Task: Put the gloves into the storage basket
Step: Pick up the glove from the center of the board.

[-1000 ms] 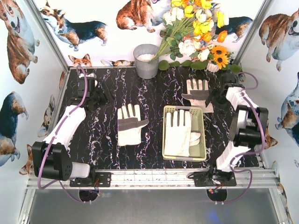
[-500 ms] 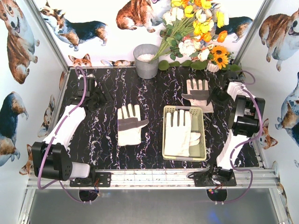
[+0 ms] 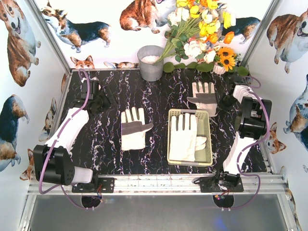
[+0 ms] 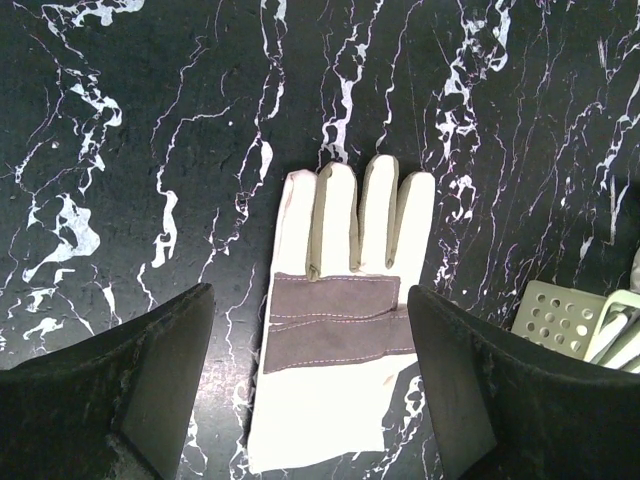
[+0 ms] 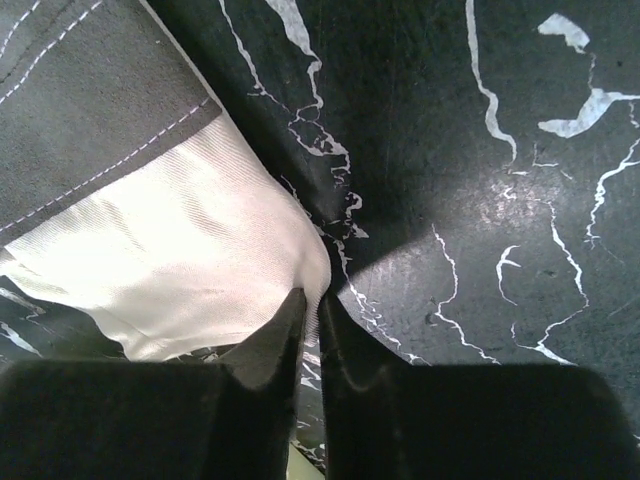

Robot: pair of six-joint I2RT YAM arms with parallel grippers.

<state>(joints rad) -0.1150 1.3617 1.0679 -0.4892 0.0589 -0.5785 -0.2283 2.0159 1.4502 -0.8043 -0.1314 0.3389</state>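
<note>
Three cream-white gloves with grey patches show. One glove (image 3: 184, 137) lies in the pale yellow-green storage basket (image 3: 208, 139). A second glove (image 3: 134, 127) (image 4: 340, 330) lies flat on the black marble table, left of the basket. My left gripper (image 3: 98, 100) (image 4: 310, 295) hangs open behind and to the left of it, without touching it. The third glove (image 3: 204, 96) (image 5: 170, 250) lies behind the basket. My right gripper (image 3: 222, 102) (image 5: 312, 297) is shut on the white cuff edge of that glove, down at the tabletop.
A round grey metal bucket (image 3: 150, 62) stands at the back centre, with a bunch of artificial flowers (image 3: 202, 33) to its right. Corgi-printed walls enclose the table on three sides. An aluminium rail (image 3: 154, 183) runs along the near edge.
The right gripper's jaws have closed from open onto the back-right glove's cuff edge, and that arm has moved down and slightly to the front. The left arm has barely moved.
</note>
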